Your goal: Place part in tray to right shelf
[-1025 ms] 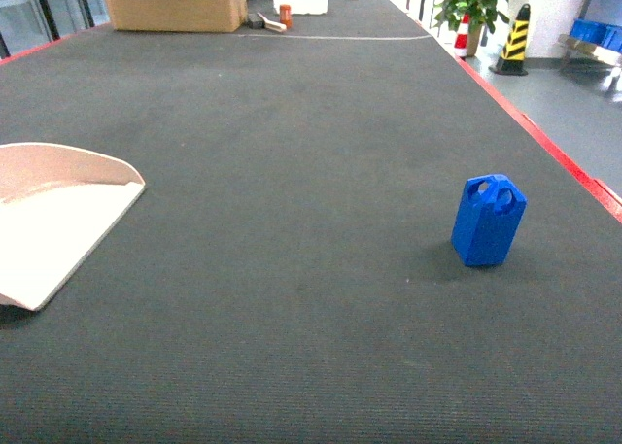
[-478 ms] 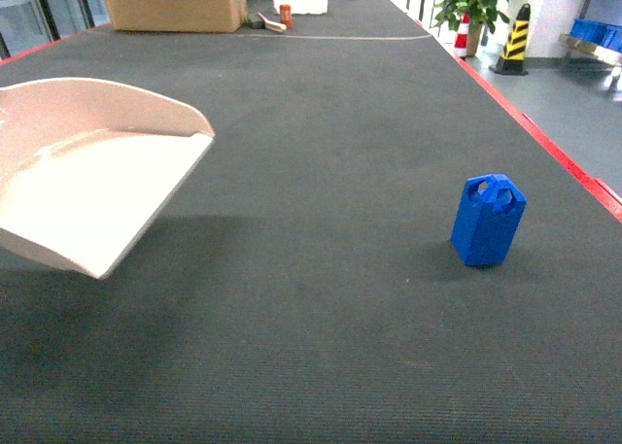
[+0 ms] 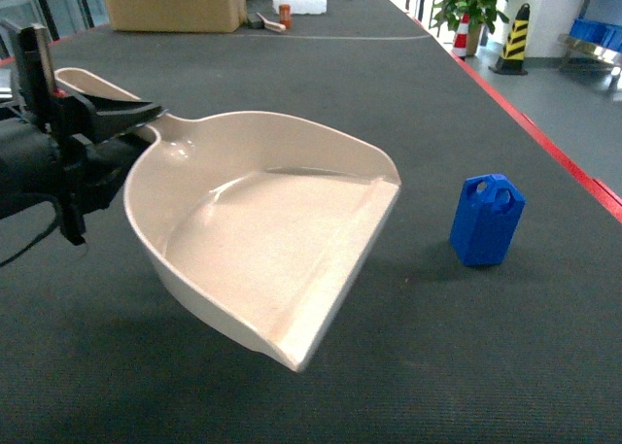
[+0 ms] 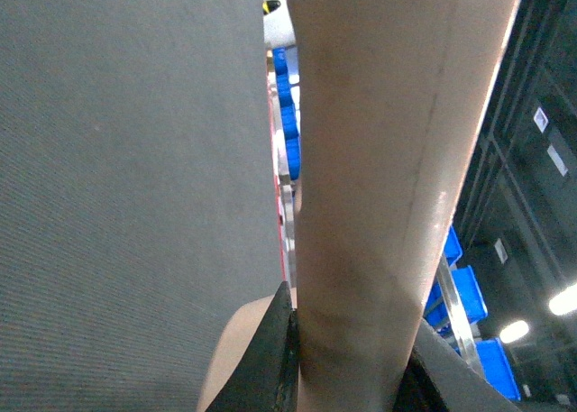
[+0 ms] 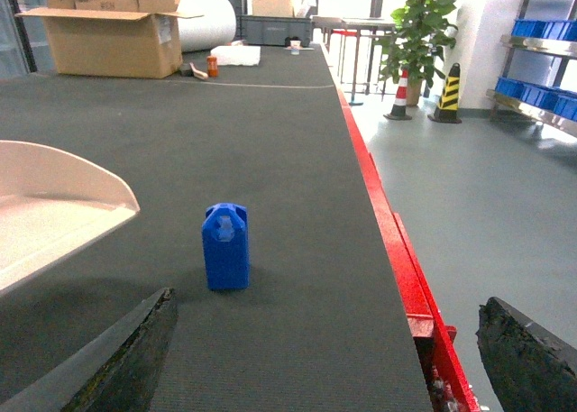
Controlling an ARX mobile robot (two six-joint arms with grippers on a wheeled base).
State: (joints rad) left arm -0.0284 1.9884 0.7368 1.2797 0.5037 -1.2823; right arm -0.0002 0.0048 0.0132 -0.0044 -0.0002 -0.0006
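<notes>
**Tray held above the tabletop, part standing to its right**

In the head view we see the left gripper (image 3: 117, 114) at the left edge, its jaws pinched on the handle stub of the beige tray (image 3: 262, 230). The tray is raised off the dark tabletop (image 3: 321, 75); its shadow lies on the mat beneath it. Its flat front lip points toward the lower right, tilted slightly down, and its curved rim faces the gripper.

The blue part (image 3: 487, 220) stands upright on the tabletop, to the right of the tray's lip and apart from it, near the red edge strip. Its chamfered top with two round holes faces up.

In the left wrist view we see the tray's handle (image 4: 379, 187) running up the picture between two dark fingers (image 4: 270, 358) pressed against its sides.

In the right wrist view the part (image 5: 225, 247) stands ahead, between the two dark fingertips (image 5: 117, 358) at the bottom corners; we read the right jaws as spread wide, holding nothing. The tray's rim (image 5: 72, 173) enters from the left. A cardboard box (image 5: 108, 38) sits at the far end of the tabletop.
</notes>
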